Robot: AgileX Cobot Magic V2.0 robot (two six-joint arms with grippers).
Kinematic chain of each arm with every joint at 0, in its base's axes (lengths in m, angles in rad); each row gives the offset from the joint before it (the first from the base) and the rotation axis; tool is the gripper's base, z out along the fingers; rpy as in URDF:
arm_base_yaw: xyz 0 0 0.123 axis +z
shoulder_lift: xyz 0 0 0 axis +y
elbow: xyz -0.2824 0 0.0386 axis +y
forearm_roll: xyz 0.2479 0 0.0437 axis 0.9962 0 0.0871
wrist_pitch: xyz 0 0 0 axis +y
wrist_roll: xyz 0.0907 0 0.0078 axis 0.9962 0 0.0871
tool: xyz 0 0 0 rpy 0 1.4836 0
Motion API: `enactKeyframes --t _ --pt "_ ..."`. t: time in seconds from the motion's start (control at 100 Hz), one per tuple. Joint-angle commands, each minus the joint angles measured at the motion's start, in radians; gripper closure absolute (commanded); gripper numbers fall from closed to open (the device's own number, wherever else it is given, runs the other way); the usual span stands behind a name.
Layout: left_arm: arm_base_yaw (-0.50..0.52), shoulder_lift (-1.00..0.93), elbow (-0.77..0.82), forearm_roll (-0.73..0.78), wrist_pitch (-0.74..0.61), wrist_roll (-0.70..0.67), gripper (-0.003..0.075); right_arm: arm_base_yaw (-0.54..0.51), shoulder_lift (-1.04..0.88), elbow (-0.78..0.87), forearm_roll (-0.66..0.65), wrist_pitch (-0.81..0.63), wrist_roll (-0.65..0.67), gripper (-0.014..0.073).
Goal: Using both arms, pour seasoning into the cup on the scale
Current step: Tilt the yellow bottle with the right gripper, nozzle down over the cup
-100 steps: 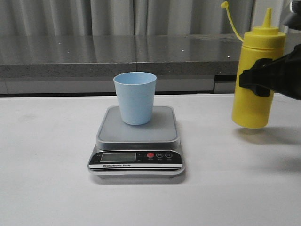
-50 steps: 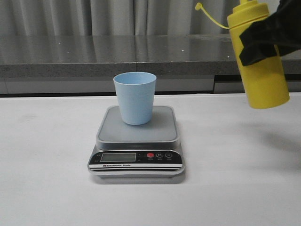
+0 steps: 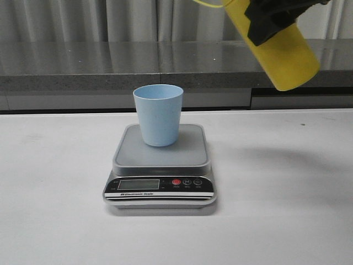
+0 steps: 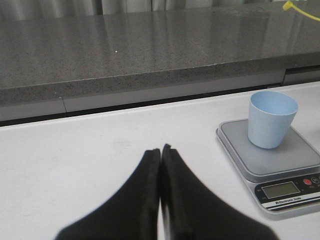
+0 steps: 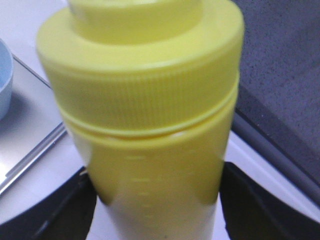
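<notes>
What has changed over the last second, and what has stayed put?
The right pincer has lifted the tall yellow plastic squeeze bottle clear of the table, carried it up and leftward, and tilted its top toward the pale blue plastic cup. The cup and grey digital scale are unmoved.

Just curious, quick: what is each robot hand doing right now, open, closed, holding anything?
Left end effector: closed, holding nothing.
Right end effector: closed on the yellow seasoning bottle, lifted and tilted.

Yellow squeeze bottle (image 3: 278, 52) aloft, tilted, top leaning toward the left, base lower right, well above the worktop. Pale blue cup (image 3: 158, 114) upright, empty, on grey platform of digital scale (image 3: 160, 165); black front panel, red button.
</notes>
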Motion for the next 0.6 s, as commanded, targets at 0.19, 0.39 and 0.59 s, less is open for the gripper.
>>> enactKeyframes --t 0.19,0.39,0.59 --pt "0.004 0.011 -0.025 -0.01 -0.072 0.002 0.0741 0.08 0.08 -0.103 -0.304 0.017 -0.011 0.0337" --pt "0.004 0.011 -0.025 -0.01 -0.072 0.002 0.0741 0.113 0.138 -0.107 -0.557 0.082 -0.011 0.0337" --pt "0.004 0.011 -0.025 -0.01 -0.072 0.002 0.0741 0.113 0.169 -0.107 -0.735 0.097 -0.011 0.0337"
